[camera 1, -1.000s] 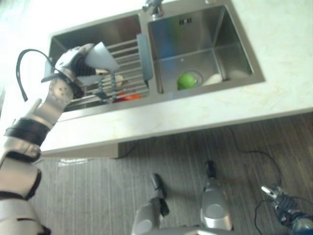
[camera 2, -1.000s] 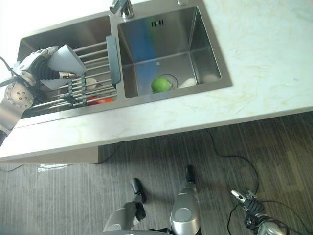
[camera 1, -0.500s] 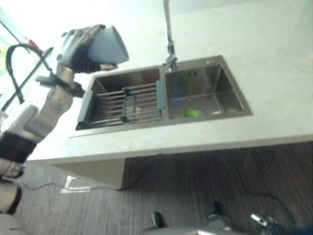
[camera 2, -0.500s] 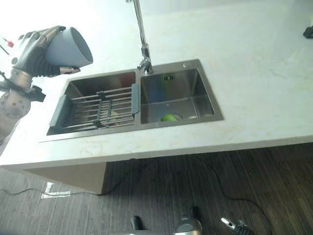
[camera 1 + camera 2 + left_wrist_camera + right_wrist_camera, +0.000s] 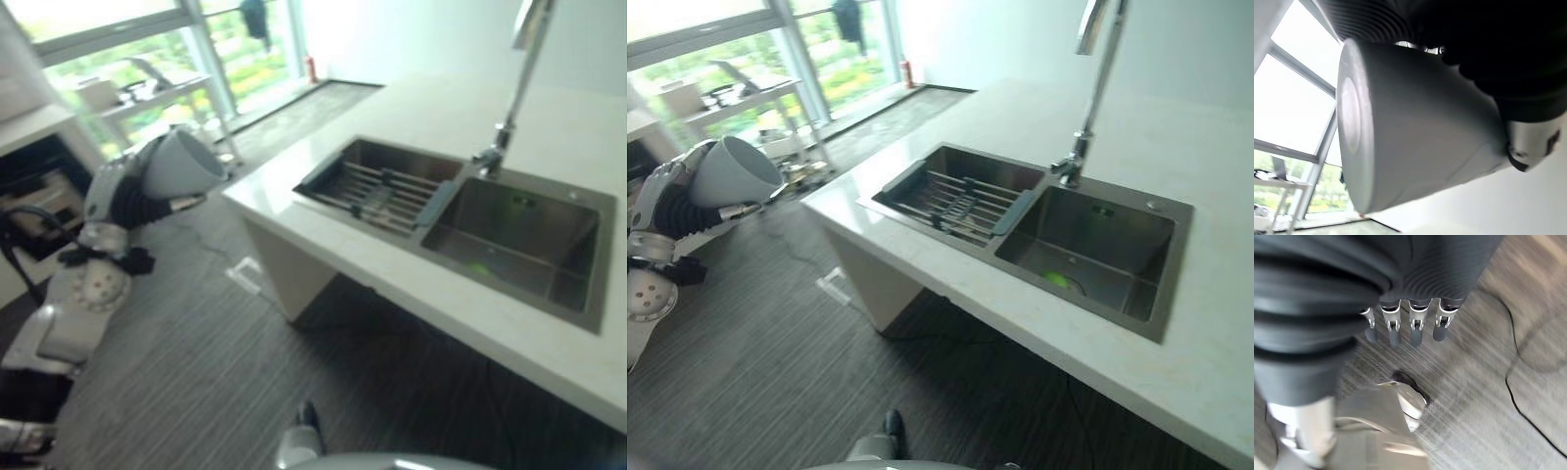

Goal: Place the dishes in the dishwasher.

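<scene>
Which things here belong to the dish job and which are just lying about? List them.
Job:
- grey cup, held in the left hand
- right hand, hanging empty over the floor

Lying about:
- sink
- drying rack
- faucet
- green object in the sink

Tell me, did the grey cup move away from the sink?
Yes. The left hand holds the grey cup over the floor, well clear of the counter's end. A second ago it was right over the rack in the sink.

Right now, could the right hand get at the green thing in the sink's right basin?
Probably not. The right hand hangs open over the floor, well below the counter, and the green thing lies deep in the sink.
</scene>
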